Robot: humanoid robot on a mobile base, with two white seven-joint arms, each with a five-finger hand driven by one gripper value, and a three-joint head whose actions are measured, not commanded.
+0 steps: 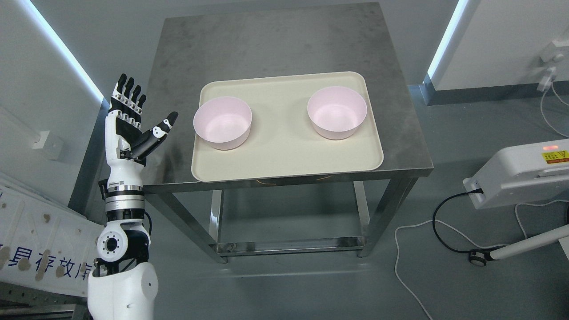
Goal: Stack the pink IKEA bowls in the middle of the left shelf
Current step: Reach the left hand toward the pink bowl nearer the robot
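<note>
Head view: left hand (129, 122) spread, empty, beside tray (284, 166) with 2 separate pink bowls (222, 123).

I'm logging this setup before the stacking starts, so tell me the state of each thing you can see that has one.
Left hand: open, fingers spread, raised beside the table, holding nothing.
Left pink bowl: upright, empty, on the tray.
Right pink bowl: upright, empty, on the tray, apart from the other bowl.
Tray: flat on the table.
Right hand: not in view.
</note>
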